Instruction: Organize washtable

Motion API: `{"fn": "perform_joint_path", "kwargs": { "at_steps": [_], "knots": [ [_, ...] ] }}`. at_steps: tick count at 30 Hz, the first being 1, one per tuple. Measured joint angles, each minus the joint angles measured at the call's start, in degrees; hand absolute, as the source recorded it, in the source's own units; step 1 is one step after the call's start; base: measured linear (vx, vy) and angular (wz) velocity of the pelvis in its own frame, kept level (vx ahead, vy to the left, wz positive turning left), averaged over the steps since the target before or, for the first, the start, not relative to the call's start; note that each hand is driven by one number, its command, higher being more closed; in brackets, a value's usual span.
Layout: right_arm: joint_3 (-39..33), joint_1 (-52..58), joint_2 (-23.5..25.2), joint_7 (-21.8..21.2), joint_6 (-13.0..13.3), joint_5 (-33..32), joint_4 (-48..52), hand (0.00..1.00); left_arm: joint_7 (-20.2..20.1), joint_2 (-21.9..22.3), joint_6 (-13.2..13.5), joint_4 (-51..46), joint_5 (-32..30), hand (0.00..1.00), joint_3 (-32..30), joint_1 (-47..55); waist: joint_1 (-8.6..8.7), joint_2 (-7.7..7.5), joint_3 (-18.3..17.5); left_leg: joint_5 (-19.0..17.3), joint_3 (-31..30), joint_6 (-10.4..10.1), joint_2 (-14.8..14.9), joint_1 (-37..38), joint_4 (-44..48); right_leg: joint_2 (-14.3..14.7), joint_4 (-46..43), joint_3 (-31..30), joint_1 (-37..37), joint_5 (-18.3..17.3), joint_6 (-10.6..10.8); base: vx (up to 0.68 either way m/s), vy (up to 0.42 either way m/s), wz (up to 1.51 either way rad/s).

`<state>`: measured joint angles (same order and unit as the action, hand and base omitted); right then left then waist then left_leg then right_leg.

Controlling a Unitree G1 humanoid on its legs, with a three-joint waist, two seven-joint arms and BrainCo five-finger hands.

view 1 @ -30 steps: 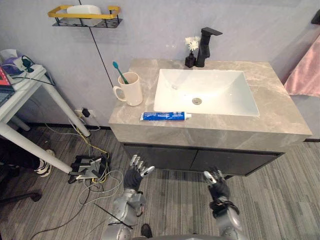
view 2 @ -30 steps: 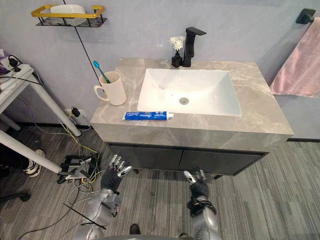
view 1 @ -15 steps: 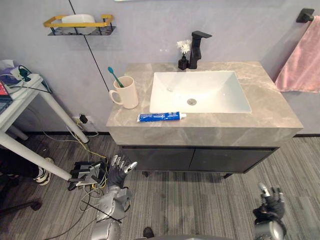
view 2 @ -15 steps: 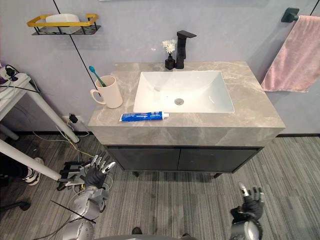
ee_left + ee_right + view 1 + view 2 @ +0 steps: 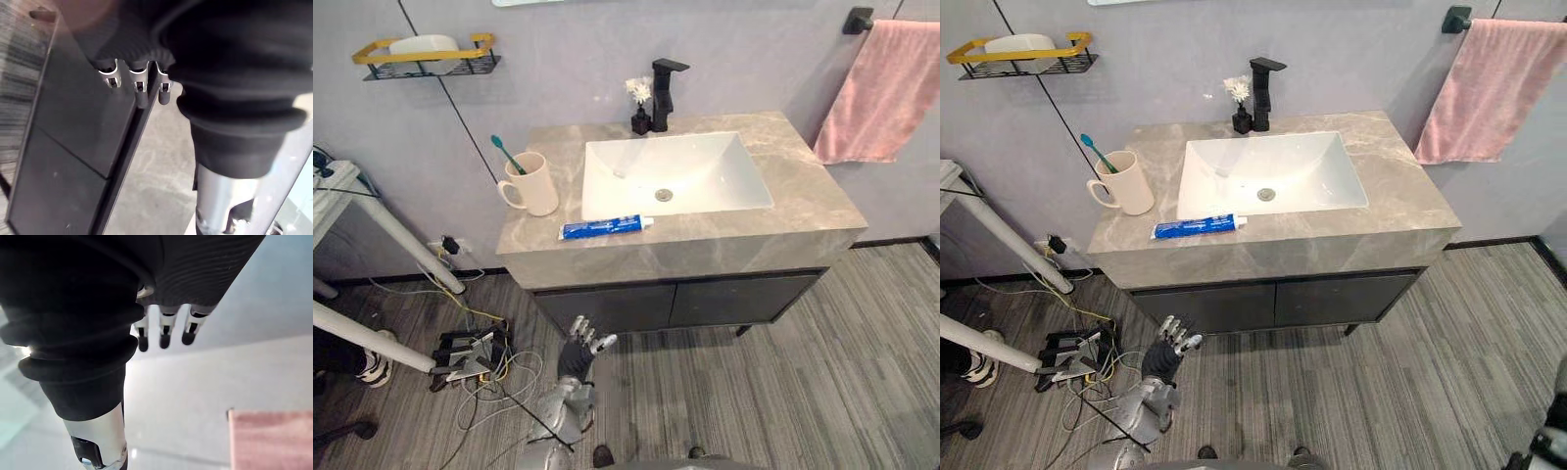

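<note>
Left eye view: left hand (image 5: pixel 578 349) low before bench (image 5: pixel 795 178), fingers spread, empty. Toothpaste (image 5: pixel 603 227) lies near mug (image 5: pixel 535 185). Right hand (image 5: pixel 164 335) fingers straight, empty.

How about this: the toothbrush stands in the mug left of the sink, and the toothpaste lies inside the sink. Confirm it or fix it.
One thing is wrong. The toothpaste lies on the counter in front of the sink, not inside it, as the left eye view shows. The toothbrush does stand in the mug left of the sink.
</note>
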<state>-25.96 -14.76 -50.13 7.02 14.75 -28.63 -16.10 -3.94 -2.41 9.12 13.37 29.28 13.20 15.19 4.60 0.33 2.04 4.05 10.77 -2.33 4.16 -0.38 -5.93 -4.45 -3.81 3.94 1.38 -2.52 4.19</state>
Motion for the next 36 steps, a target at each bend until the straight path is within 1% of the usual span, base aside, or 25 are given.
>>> {"fn": "perform_joint_path", "kwargs": {
  "at_steps": [1, 4, 5, 6, 7, 9, 10, 12, 13, 14, 15, 17, 19, 21, 24, 25, 27, 31, 33, 36],
  "knots": [
    [3.3, -0.3, -0.8, -1.5, -0.4, 0.2, 1.4, 0.00, -0.6, 0.0, -0.1, 0.3, 0.4, 0.00, 0.7, 0.1, -0.65, -0.13, 0.1, 0.2, -0.3, -0.2, 0.2, 0.0, 0.0, 0.3, 0.0, 0.0, 0.0, 0.1, -0.1, -0.04, -0.037, -0.01],
    [10.6, -1.5, -1.1, -5.0, -1.3, 1.1, 4.3, 0.00, -1.5, 0.0, -0.3, 0.7, 0.4, 0.00, 2.7, 0.2, -0.77, -0.21, 0.1, 0.9, -1.3, -0.5, 0.6, -0.8, 0.0, 0.3, 0.2, 1.0, 0.1, 0.2, -0.3, -0.03, -0.017, 0.14],
    [14.5, -2.5, -1.4, -6.7, -1.7, 1.5, 4.6, 0.00, -2.2, 0.0, -0.4, 0.7, 0.5, 0.00, 3.2, 0.4, -1.11, -0.30, 0.1, 1.3, -1.6, -0.5, 0.8, -1.2, 0.0, 0.4, 0.4, 1.3, 0.3, 0.3, -0.5, -0.03, -0.019, 0.17],
    [18.4, -3.4, -2.2, -8.0, -2.0, 2.2, 4.6, 0.00, -2.3, 0.0, -0.6, 0.7, 0.5, 0.00, 4.5, 0.6, -1.61, -0.30, 0.1, 1.7, -2.1, -0.5, 0.8, -1.6, 0.0, 0.5, 1.0, 1.8, 0.3, 0.5, -0.7, -0.03, -0.020, 0.18],
    [19.9, -3.8, -2.6, -8.7, -2.3, 2.4, 4.7, 0.00, -2.4, 0.0, -0.6, 0.7, 0.5, 0.00, 5.0, 0.6, -1.92, -0.32, 0.1, 1.9, -2.4, -0.5, 0.8, -1.9, 0.0, 0.5, 1.2, 2.1, 0.3, 0.6, -0.7, -0.02, -0.012, 0.24],
    [26.0, -5.9, -2.9, -11.0, -2.9, 2.5, 4.7, 0.00, -3.4, 0.0, -1.2, 0.7, 0.5, 0.00, 6.8, 1.3, -3.22, -0.69, 0.2, 2.2, -3.4, -0.5, 0.8, -2.5, 0.0, 0.5, 1.5, 3.2, 0.2, 0.8, -0.7, -0.01, -0.004, 0.24],
    [27.4, -6.4, -3.0, -11.5, -2.9, 2.7, 4.8, 0.00, -3.6, 0.0, -1.3, 0.7, 0.5, 0.00, 7.1, 1.4, -3.62, -0.83, 0.2, 2.3, -3.7, -0.5, 0.7, -2.7, 0.0, 0.5, 1.8, 3.6, 0.0, 1.0, -0.7, 0.00, -0.001, 0.23],
    [31.1, -8.4, -3.1, -13.2, -3.0, 3.5, 5.0, 0.00, -3.7, -0.1, -1.4, 0.7, 0.6, 0.00, 7.5, 1.7, -4.41, -1.67, 0.5, 2.8, -4.9, -0.3, 0.6, -3.4, 0.0, 0.5, 2.1, 4.8, -0.1, 1.1, -0.8, 0.00, -0.003, 0.30],
    [32.7, -9.2, -3.6, -13.9, -3.6, 3.6, 5.9, 0.00, -3.7, -0.3, -1.4, 0.8, 0.6, 0.00, 7.4, 1.6, -5.22, -2.07, 0.8, 3.2, -5.7, -0.3, 0.6, -3.8, 0.0, 0.5, 2.2, 5.5, -0.1, 1.2, -0.9, -0.01, -0.006, 0.27],
    [33.7, -9.9, -4.0, -14.5, -3.9, 3.9, 6.0, 0.00, -3.7, -0.4, -1.4, 0.8, 0.6, 0.00, 7.3, 1.6, -5.60, -2.28, 0.9, 3.3, -5.9, -0.4, 0.6, -4.0, 0.0, 0.6, 2.3, 5.7, -0.1, 1.2, -0.9, -0.02, -0.011, 0.28],
    [36.5, -12.3, -4.7, -15.6, -4.0, 4.5, 6.1, 0.00, -3.9, -1.2, -1.4, 0.8, 0.9, 0.00, 7.4, 1.7, -5.96, -3.09, 1.2, 3.5, -6.6, -0.5, 0.7, -4.4, 0.0, 0.7, 2.5, 6.4, -0.1, 1.3, -1.1, -0.02, -0.011, 0.20],
    [38.4, -14.0, -5.4, -16.1, -4.0, 4.6, 6.3, 0.00, -4.2, -1.9, -1.4, 0.8, 1.1, 0.00, 7.4, 1.6, -6.18, -4.14, 1.6, 3.8, -7.5, -0.5, 0.7, -5.1, 0.0, 0.8, 3.0, 7.3, -0.1, 1.5, -1.2, -0.02, -0.011, 0.23],
    [40.6, -16.1, -5.7, -16.3, -4.1, 4.8, 6.3, 0.00, -4.6, -2.6, -1.5, 0.8, 1.1, 0.00, 7.3, 1.7, -7.17, -5.42, 2.1, 3.8, -8.2, -0.5, 0.7, -5.6, 0.0, 0.9, 3.0, 7.9, 0.0, 1.6, -1.3, -0.02, -0.008, 0.18],
    [43.0, -18.4, -7.0, -16.5, -4.1, 5.4, 6.3, 0.00, -4.7, -2.6, -1.5, 0.8, 1.1, 0.00, 7.3, 1.7, -7.35, -5.67, 2.3, 4.1, -9.1, -0.3, 0.6, -6.3, 0.0, 0.9, 3.1, 8.7, 0.2, 1.6, -1.3, -0.02, 0.000, 0.21],
    [46.1, -21.7, -9.3, -17.2, -4.1, 6.2, 6.1, 0.00, -4.7, -2.7, -1.5, 0.7, 1.1, 0.00, 7.0, 1.4, -8.82, -6.21, 2.7, 4.4, -9.4, -0.3, 0.8, -7.1, 0.0, 1.2, 3.1, 9.1, 0.9, 1.7, -1.5, -0.02, -0.008, 0.09],
    [47.0, -22.7, -9.8, -17.2, -4.1, 6.4, 6.1, 0.00, -4.7, -2.9, -1.5, 0.7, 1.1, 0.00, 7.0, 1.4, -8.81, -6.52, 2.9, 4.6, -9.9, -0.5, 0.8, -7.4, 0.0, 1.2, 3.2, 9.6, 0.9, 1.7, -1.5, -0.01, -0.019, 0.17],
    [47.7, -23.9, -10.3, -17.2, -4.1, 6.7, 5.9, 0.00, -4.7, -3.4, -1.5, 0.7, 1.1, 0.00, 7.0, 1.4, -8.76, -7.08, 3.4, 4.9, -10.8, -0.6, 0.9, -7.9, 0.0, 1.4, 3.4, 10.3, 0.9, 1.7, -1.5, -0.01, -0.018, 0.19],
    [49.2, -25.6, -11.8, -17.1, -4.1, 6.9, 5.7, 0.00, -4.7, -3.6, -1.5, 0.7, 1.1, 0.00, 6.7, 1.1, -9.28, -7.90, 4.3, 5.1, -11.8, -0.6, 0.8, -8.7, 0.0, 1.5, 3.7, 11.4, 1.0, 1.7, -1.5, 0.00, -0.018, 0.15],
    [49.3, -25.9, -12.3, -17.1, -4.1, 7.5, 5.5, 0.00, -4.7, -3.6, -1.5, 0.7, 1.1, 0.00, 6.4, 0.5, -10.04, -8.38, 5.2, 5.1, -12.0, -0.6, 0.8, -8.9, 0.0, 1.5, 3.8, 11.7, 1.0, 1.7, -1.5, 0.01, -0.007, 0.09],
    [50.1, -27.9, -12.3, -17.0, -4.2, 8.9, 3.6, 0.00, -4.7, -3.7, -1.5, 0.7, 1.1, 0.00, 6.3, -0.1, -10.40, -8.70, 5.5, 5.3, -12.4, -0.6, 0.7, -10.0, 0.0, 1.6, 3.8, 12.1, 1.8, 1.7, -1.5, 0.01, -0.009, 0.06]
  ]
}}
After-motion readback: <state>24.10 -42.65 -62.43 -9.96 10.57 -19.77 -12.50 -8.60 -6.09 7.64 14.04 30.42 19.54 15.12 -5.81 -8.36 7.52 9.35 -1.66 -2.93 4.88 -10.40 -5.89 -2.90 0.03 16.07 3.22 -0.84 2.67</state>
